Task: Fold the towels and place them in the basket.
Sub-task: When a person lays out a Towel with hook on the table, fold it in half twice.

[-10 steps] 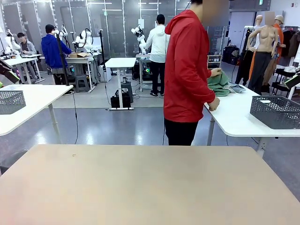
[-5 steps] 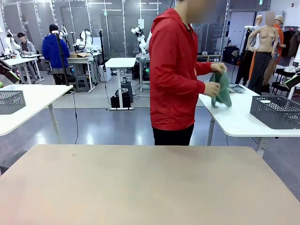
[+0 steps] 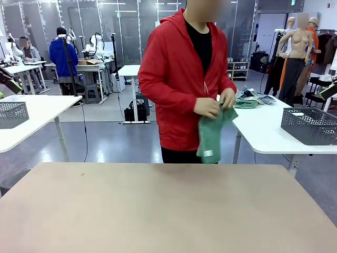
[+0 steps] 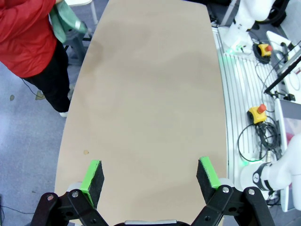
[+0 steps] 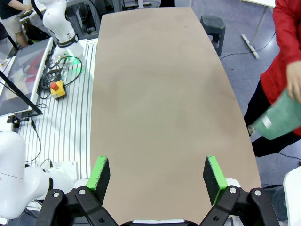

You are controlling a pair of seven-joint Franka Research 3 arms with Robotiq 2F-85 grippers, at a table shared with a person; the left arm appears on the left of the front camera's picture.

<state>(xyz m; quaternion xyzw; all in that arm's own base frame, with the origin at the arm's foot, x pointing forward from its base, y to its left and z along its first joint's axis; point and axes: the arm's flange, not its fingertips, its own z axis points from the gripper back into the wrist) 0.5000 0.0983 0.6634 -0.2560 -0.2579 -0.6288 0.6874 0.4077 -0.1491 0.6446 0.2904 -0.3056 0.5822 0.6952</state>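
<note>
A person (image 3: 179, 79) in a red jacket is standing at the far edge of a bare tan surface (image 3: 158, 211), in the upper middle of the front view, and is holding a mint green towel (image 3: 210, 134) bunched in both hands (image 3: 206, 107) at waist height. The towel is hanging in the air just beyond the far edge and is not yet touching the surface. In the left wrist view the left end effector (image 4: 150, 175) is hovering over the near end of the surface at the bottom of the frame, its green pads spread wide and gripping nothing. The right end effector (image 5: 156, 174) is doing the same in the right wrist view, also wide apart and empty. The basket (image 3: 310, 125) is sitting on a white side table (image 3: 263, 137) at the right edge of the front view, well apart from the tan surface, with a small heap of cloths (image 3: 247, 100) lying beyond it. Several things are looking risky. The towel may be landing crumpled or half over the far edge, where it could be sliding to the floor. An arm reaching in early could be meeting the person's hands. The basket is probably sitting within the right arm's reach.
</note>
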